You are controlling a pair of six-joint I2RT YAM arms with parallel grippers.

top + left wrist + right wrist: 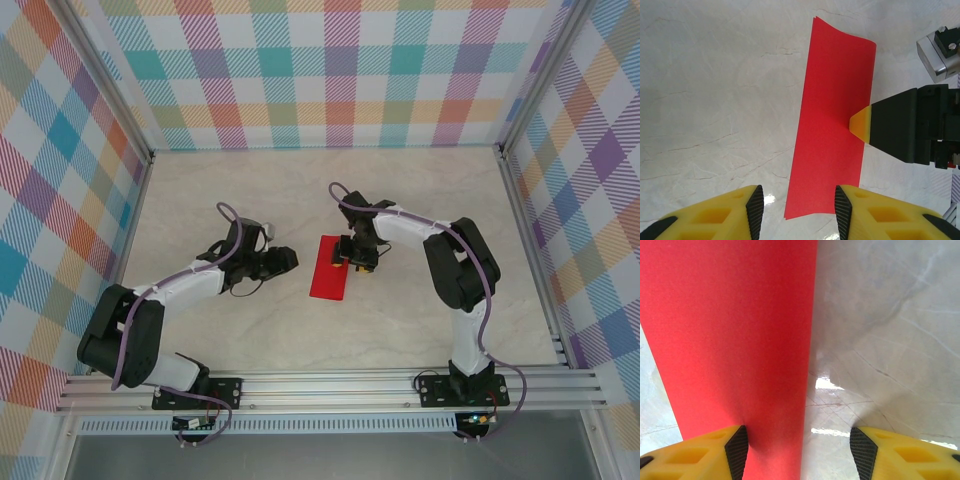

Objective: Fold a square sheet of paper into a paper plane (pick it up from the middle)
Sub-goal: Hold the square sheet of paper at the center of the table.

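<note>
I am holding both pairs of jaws apart, grasping nothing. The square sheet of paper [329,268], one red strip creased narrow, is lying flat on the table [420,200] between my two grippers. My left gripper [285,262] is hovering just beside its left edge, and in the left wrist view the near end is showing in the gap ahead of that gripper [799,200]. My right gripper [358,262] is straddling the right edge, one yellow fingertip [861,125] pressing on the red and the other over bare table. The right wrist view is cutting off both ends of the sheet [735,335]. I cannot tell how many layers are lying folded.
</note>
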